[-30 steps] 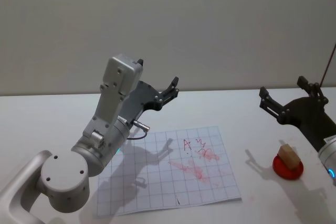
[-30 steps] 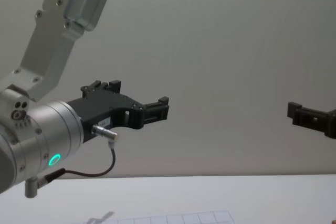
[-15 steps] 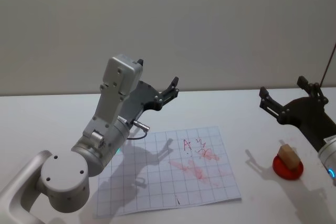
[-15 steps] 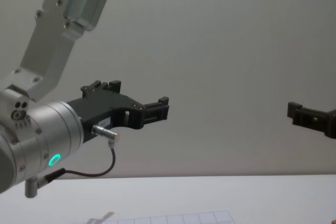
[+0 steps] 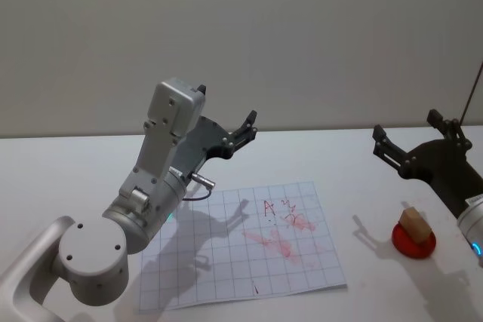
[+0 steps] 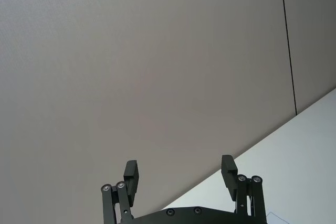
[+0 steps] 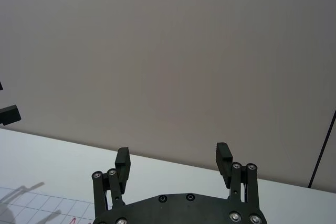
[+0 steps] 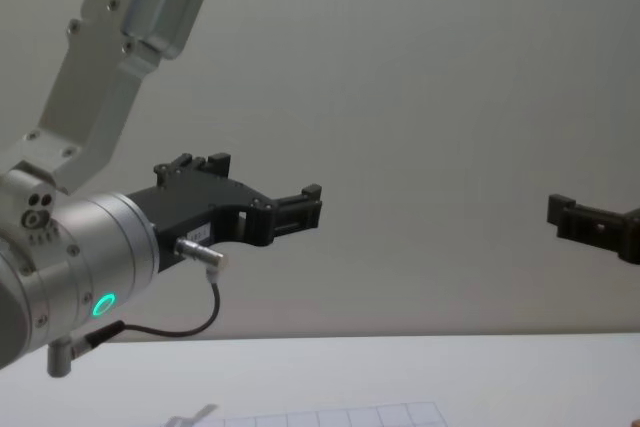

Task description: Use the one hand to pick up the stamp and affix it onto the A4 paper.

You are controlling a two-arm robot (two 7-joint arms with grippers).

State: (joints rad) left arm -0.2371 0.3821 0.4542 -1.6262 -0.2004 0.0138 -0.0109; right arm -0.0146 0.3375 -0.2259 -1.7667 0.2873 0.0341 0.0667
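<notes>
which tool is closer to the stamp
The right tool, raised open just behind the stamp on its red pad. The left tool is raised across the paper, farther left.

Right end effector [image 7: 172,162] — jaws apart.

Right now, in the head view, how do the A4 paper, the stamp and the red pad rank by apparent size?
1. A4 paper, by far largest.
2. Red pad.
3. Stamp, sitting on it.

Head cam: high, looks down on table [image 5: 60,164] and A4 paper [image 5: 241,254]. Chest cam: low, level, close behind left arm [image 8: 80,247], shares paper's far edge. Wrist cams: face wall [image 6: 131,51] past left gripper [image 6: 180,174], right gripper [image 7: 173,158].
</notes>
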